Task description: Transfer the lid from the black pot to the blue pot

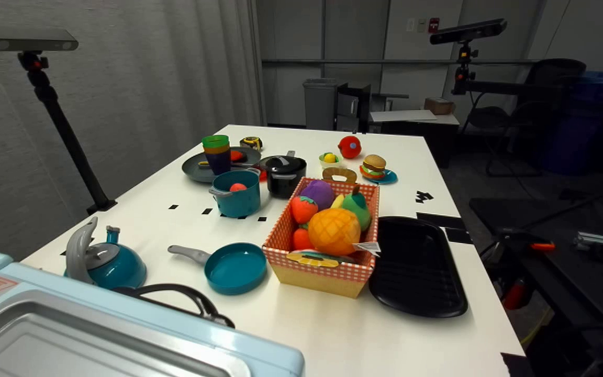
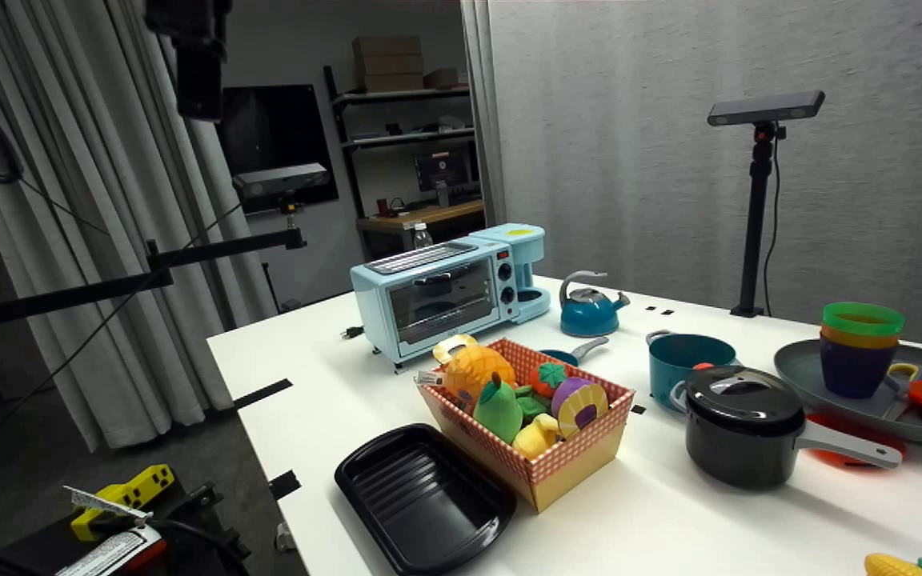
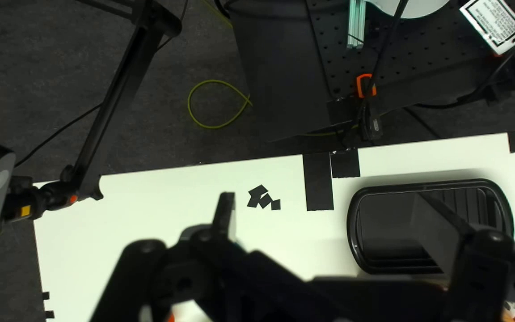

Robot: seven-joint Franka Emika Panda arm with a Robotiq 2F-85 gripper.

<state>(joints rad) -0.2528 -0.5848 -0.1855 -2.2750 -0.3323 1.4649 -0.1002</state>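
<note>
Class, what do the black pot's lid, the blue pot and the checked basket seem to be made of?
The lid looks glossy, probably plastic or perhaps glass: light reflects off its dark top.
The blue pot looks satin, likely plastic, maybe painted metal: even colour, soft highlights.
The checked basket looks matte, probably cardboard: flat tan sides, sharp corners, seemingly printed check.

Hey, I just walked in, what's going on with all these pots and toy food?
The robot's gripper is meant to move the lid from the black pot to the blue pot, but right now it is handling nothing: in the wrist view it is open and empty. The lid is on the black pot, while the blue pot beside it is uncovered, with a round reddish item inside. So the transfer has not yet been made.
</note>
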